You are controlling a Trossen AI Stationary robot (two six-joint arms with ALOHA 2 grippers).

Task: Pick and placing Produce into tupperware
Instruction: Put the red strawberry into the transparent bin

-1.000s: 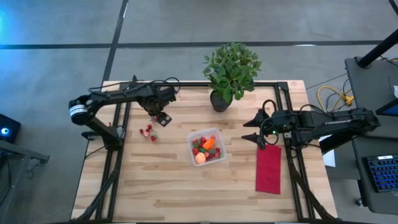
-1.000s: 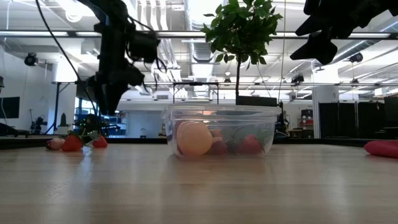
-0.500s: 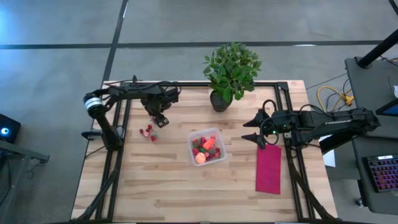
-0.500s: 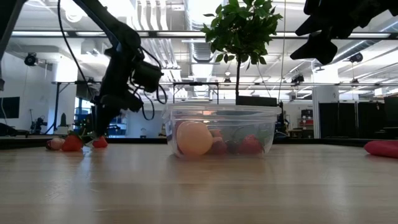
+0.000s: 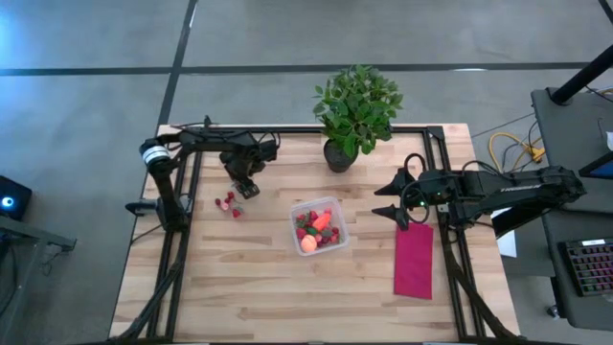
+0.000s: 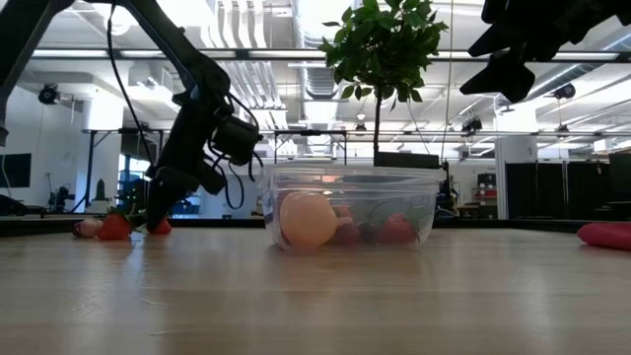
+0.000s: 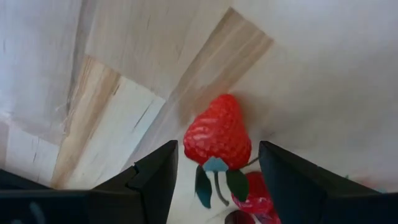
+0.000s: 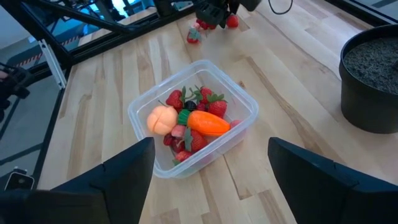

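Note:
A clear tupperware (image 5: 318,226) at the table's middle holds a round peach-orange fruit (image 8: 161,118), an orange carrot (image 8: 208,123) and several strawberries. A few loose strawberries (image 5: 228,203) lie on the wood to its left. My left gripper (image 7: 214,168) points steeply down over them, open, one finger on either side of a red strawberry (image 7: 217,134), apart from it. A second strawberry (image 7: 252,190) lies close by. My right gripper (image 5: 388,213) hangs open, high above the table to the right of the tupperware.
A potted plant (image 5: 354,110) stands at the far edge, behind the tupperware. A red cloth (image 5: 414,261) lies flat at the right, under my right arm. Bare wood stretches along the table's near side (image 5: 287,297).
My left gripper has come down toward the loose strawberries at the table's left, tipping steeper and rolling at the wrist; its fingers have stayed open. The strawberries and the tupperware have not moved.

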